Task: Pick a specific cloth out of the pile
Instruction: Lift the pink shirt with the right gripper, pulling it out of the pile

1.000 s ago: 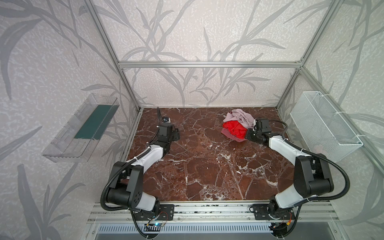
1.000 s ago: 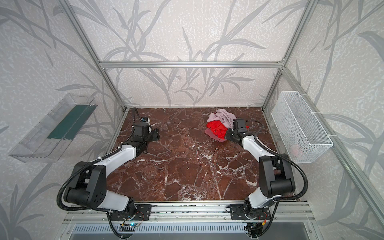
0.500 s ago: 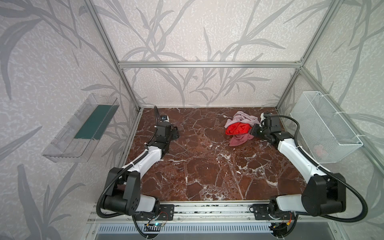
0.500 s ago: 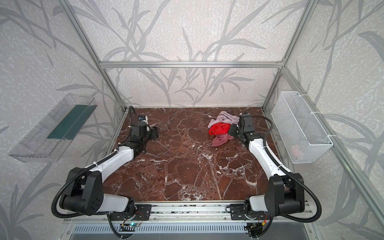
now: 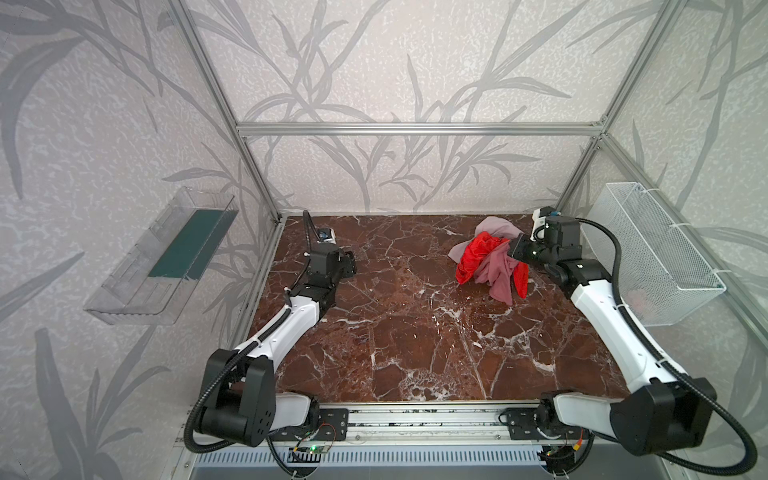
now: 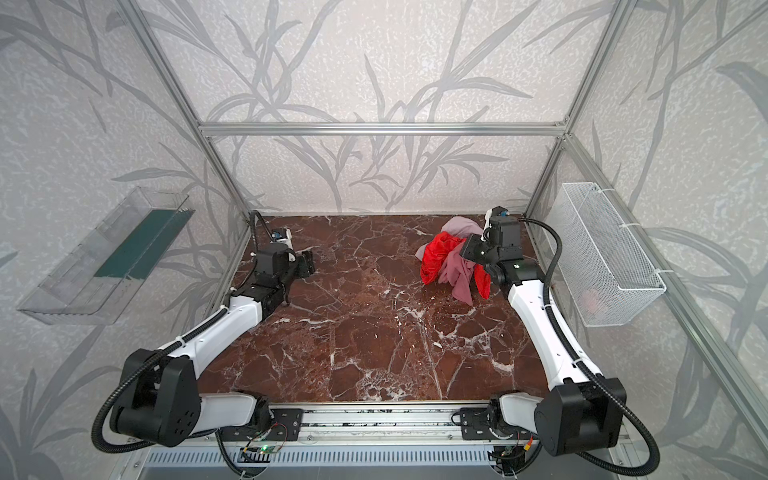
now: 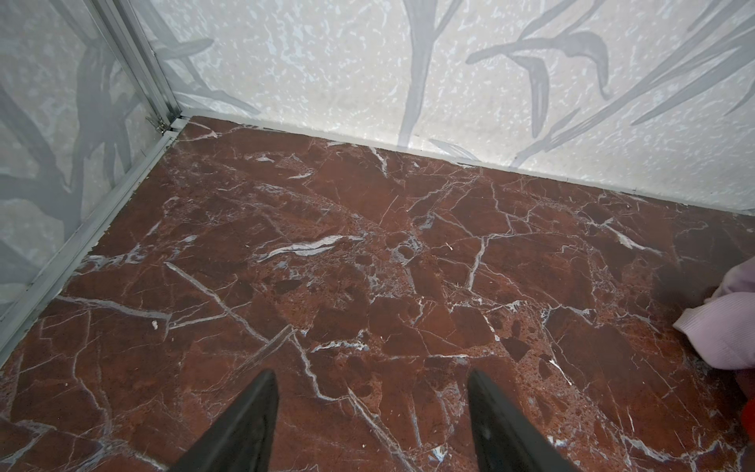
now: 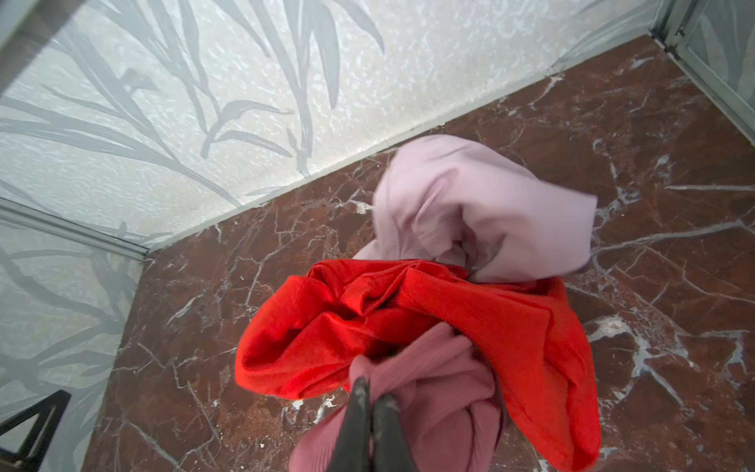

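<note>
The pile lies at the back right of the marble table. My right gripper is shut on the cloth, a dusty rose fold that hangs from it in both top views. A bright red cloth is draped around the held one and hangs with it. Behind them, a pale lilac-grey cloth rests on the table. Far left, my left gripper is open over bare marble, away from the pile.
A white wire basket hangs on the right wall with something pinkish inside it. A clear plastic tray with a green floor hangs on the left wall. Aluminium frame posts and patterned walls close in the table.
My right gripper has risen and drawn back with the dusty rose cloth, and the red cloth has come up with it. The left gripper has risen slightly.
</note>
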Tool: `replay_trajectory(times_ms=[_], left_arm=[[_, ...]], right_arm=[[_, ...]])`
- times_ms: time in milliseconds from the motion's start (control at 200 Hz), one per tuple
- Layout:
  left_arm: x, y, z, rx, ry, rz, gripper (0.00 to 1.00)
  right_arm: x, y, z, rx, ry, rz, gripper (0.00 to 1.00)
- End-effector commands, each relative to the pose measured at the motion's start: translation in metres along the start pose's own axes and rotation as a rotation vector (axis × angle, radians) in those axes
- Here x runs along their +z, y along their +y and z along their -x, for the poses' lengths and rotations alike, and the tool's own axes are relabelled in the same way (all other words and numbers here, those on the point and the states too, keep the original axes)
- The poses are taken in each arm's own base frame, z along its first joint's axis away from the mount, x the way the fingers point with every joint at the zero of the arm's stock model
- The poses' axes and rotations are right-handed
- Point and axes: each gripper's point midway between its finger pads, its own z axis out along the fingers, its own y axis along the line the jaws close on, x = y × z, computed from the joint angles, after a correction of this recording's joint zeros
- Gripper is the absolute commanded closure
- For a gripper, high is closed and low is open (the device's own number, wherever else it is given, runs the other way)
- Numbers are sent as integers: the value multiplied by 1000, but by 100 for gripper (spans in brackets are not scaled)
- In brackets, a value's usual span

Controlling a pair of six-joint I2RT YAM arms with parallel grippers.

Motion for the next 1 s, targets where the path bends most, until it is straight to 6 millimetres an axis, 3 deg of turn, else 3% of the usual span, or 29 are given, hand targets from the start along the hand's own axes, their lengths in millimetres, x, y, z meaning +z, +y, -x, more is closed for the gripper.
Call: replay_trajectory(times_ms=[0,235,670,790,995], left_arm=[[-8,-3,0,-10,0,-20,29],[-17,-9,9,-16,-13,-41,29],[-47,-9,38,-27,-56,-28,29],[-59,-3,47,-39,-52,11,30],[-89,10,65,-63,-33,86,30]], right_arm=[[-36,31,38,-22,-111,96,100],[-62,52,62,-58,-150,139,100],[-103,116,101,-120,-184,364,100],[-124,148,109,-178,-193,464,100],[-141,214,100,-334,-155,594,100]])
